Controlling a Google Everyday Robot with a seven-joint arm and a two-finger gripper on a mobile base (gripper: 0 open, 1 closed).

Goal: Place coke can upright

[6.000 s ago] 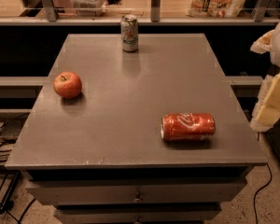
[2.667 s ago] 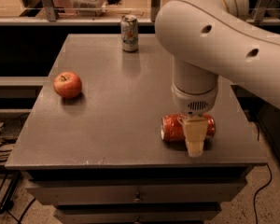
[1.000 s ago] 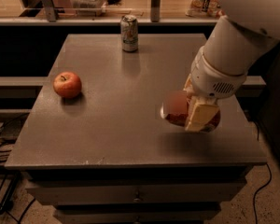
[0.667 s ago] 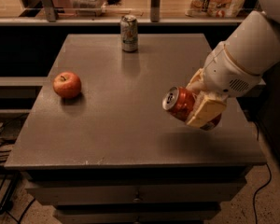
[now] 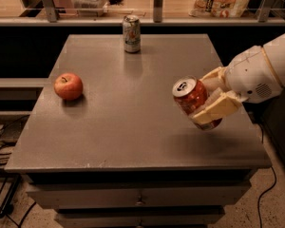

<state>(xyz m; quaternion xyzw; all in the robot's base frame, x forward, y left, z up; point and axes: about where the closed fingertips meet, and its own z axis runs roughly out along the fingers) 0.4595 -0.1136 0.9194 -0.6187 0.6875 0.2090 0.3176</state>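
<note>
The coke can [image 5: 192,99] is red with a silver top and pull tab. It is held tilted, its top pointing up and to the left, a little above the right side of the grey table [image 5: 133,122]. My gripper [image 5: 209,101] comes in from the right on a white arm and is shut on the can, with cream fingers [image 5: 213,110] on its near and far sides. The can's lower end is partly hidden behind the near finger.
A red apple [image 5: 68,86] sits at the table's left side. A pale silver-green can [image 5: 131,33] stands upright at the back middle. A shelf with bags and a box runs behind the table. Cables lie on the floor at the left.
My gripper closed on the coke can lying on the table, lifted it and turned it from flat towards upright. My arm swung out to the right.
</note>
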